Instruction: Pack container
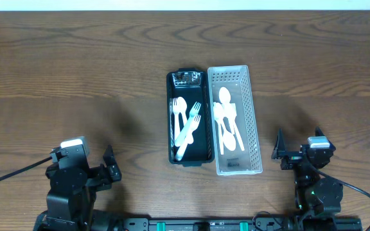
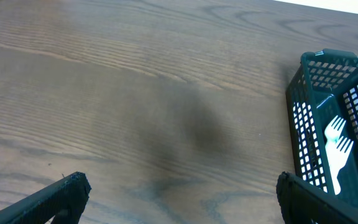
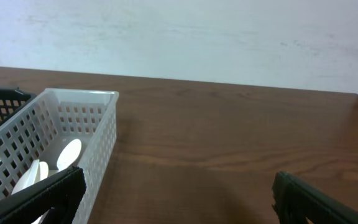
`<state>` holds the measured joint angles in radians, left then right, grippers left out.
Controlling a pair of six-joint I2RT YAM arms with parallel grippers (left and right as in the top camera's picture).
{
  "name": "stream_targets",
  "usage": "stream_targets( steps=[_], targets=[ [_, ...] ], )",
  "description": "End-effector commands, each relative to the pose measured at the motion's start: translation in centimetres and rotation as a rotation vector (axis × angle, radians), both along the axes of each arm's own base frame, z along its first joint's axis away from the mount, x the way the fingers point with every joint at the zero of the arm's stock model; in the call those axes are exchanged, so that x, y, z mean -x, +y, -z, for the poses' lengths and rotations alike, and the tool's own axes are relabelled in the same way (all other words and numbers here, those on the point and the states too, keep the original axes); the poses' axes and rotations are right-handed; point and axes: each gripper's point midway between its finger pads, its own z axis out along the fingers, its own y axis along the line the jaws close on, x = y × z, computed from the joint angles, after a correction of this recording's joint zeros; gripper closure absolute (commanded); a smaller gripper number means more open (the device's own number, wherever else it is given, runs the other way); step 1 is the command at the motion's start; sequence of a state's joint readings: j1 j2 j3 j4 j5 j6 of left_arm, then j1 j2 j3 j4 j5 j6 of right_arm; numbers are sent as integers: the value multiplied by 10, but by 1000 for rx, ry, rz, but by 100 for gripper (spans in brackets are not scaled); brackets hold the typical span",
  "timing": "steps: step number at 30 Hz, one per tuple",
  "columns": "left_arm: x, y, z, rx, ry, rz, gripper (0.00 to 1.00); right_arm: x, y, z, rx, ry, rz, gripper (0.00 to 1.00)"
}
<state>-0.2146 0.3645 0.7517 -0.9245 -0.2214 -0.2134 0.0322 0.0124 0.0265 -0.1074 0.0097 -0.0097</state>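
One black basket (image 1: 170, 115) beside one white basket (image 1: 254, 128).

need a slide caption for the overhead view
Left tool and right tool sit open, clear of the black basket and white basket holding white cutlery.

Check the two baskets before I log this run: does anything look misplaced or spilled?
Nothing spilled. One oddity: the black basket holds a white spoon among its forks, while the white basket holds a fork among its spoons.

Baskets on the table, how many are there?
2. The black basket sits in the middle of the table; the white basket stands right beside it, on its right.
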Motion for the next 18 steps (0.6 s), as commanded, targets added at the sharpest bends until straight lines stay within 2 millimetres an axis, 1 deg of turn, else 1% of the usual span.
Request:
stream_targets(
  steps=[1,12,15,18],
  targets=[
    [0,3,1,-1,0,-20,2,0,0,1,12,-4,-5,1],
    [1,5,1,-1,1,-28,2,0,0,1,12,-4,-5,1],
    [7,9,1,18,-9,-50,2,0,0,1,12,-4,-5,1],
    [18,12,3,43,-41,-70,2,0,0,1,13,-4,-5,1]
  ],
)
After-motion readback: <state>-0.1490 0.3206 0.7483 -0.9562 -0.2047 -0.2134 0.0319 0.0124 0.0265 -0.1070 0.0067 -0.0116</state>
